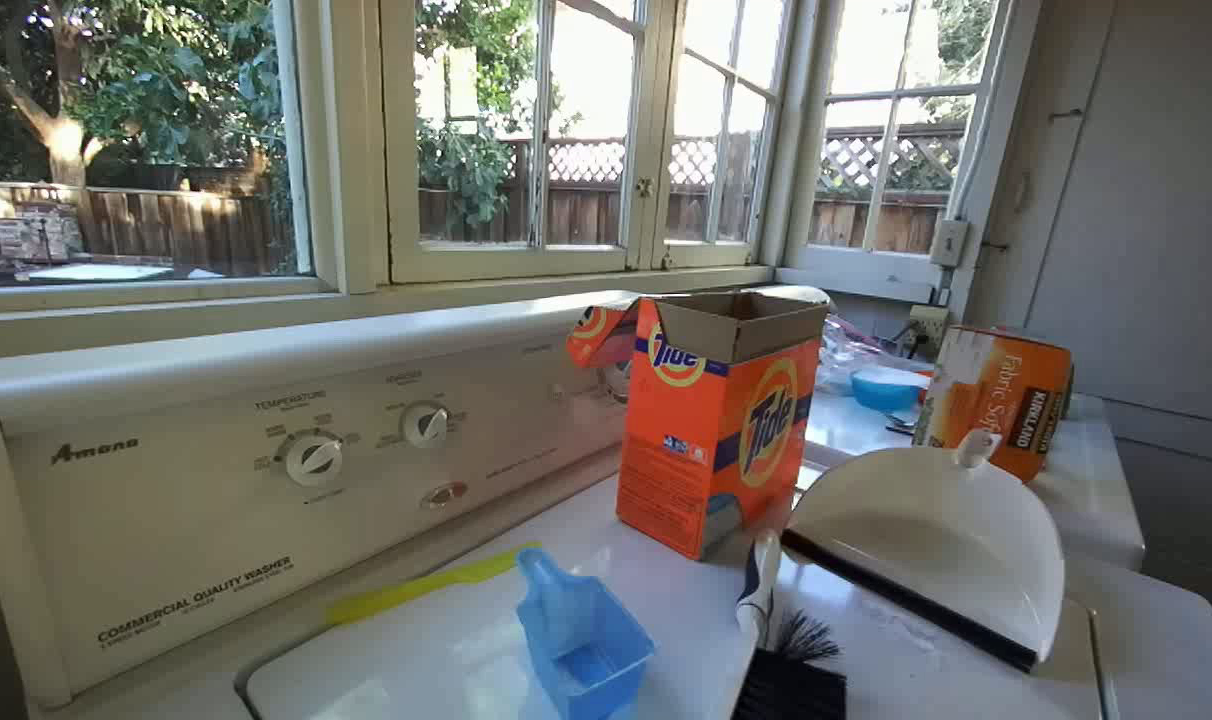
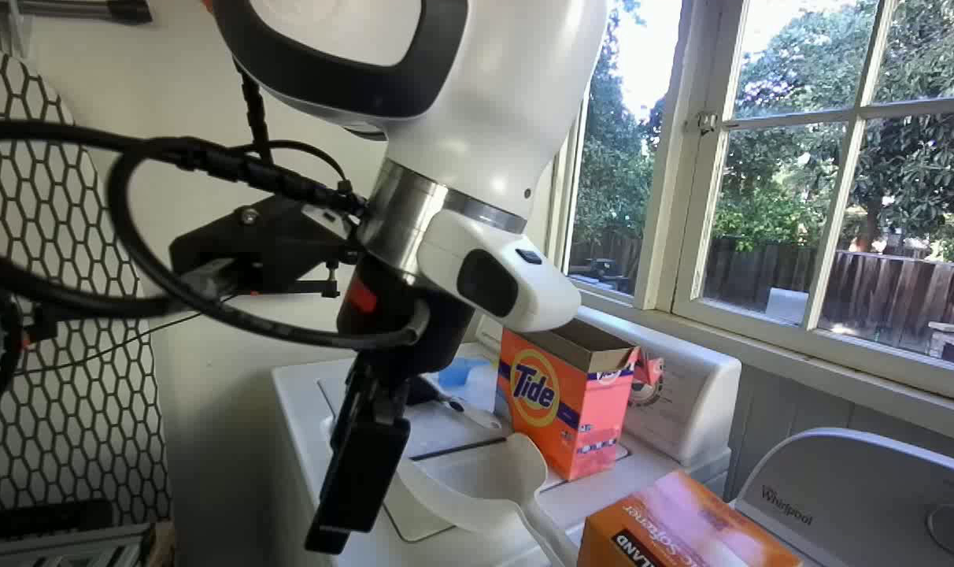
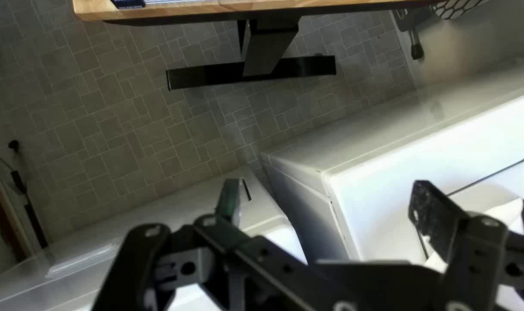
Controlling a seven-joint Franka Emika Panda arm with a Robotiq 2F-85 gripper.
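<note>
The fingers [image 3: 432, 218] stand wide apart and hold nothing. At the end of the arm [image 2: 501, 118], they hang tilted downward, well apart from the orange Tide box [image 2: 560, 402], on the side of it away from the control panel [image 1: 216, 490]. The thing nearest to them is the white dustpan [image 1: 951, 540], which lies beside the Tide box on top of the washer [image 1: 406, 660]; whether the two touch cannot be told. The dustpan's black lip runs outward from near the foot of the Tide box, and its handle reaches toward the fabric softener box [image 1: 996, 400], which stands on the dustpan's side of the Tide box. A brush [image 1: 791, 690] lies with its handle end near the Tide box and its black bristles pointing away from it. On the side of the Tide box opposite the softener are a blue scoop [image 1: 586, 640] and, along the control panel, a yellow strip [image 1: 431, 585]. The Tide box itself is upright and open, a flap folded out toward the panel. Beyond it in an exterior view sit a blue bowl-shaped thing [image 1: 884, 390] and a clear plastic bag [image 1: 851, 345].
</note>
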